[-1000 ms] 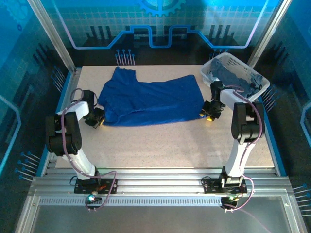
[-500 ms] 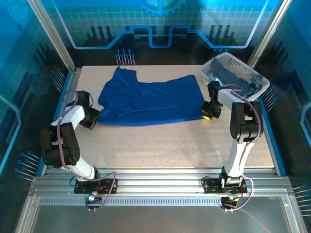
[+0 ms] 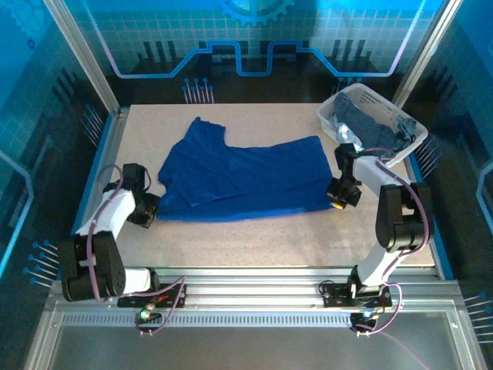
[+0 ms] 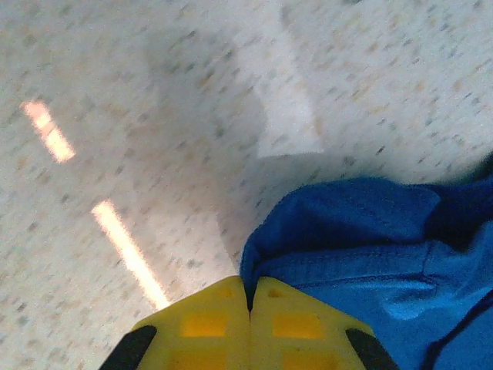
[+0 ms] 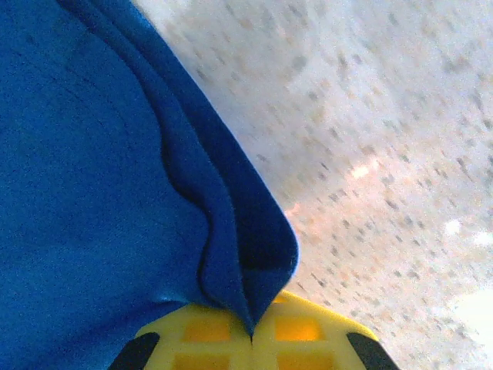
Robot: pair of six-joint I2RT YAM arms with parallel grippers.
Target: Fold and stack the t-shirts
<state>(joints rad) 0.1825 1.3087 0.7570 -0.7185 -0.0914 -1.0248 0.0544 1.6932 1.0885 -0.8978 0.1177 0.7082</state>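
Two grips: left pincer (image 4: 248, 301) clenched on blue t-shirt (image 3: 246, 169) edge, right pincer (image 5: 252, 331) clenched on opposite corner.

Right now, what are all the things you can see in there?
blue shirt: one, royal blue, spread across the middle of the table, partly folded
grey-blue shirts: a heap, number can't be told, in the basket
basket: one, white lattice, far right corner of the table
table: one, pale and speckled, under everything
rail: grey metal, along the near edge
left arm: white and black, reaching to the shirt's left end
right arm: white and black, reaching to the shirt's right end
left gripper: yellow fingers, shut on the blue shirt's left edge
right gripper: yellow fingers, shut on the blue shirt's right edge
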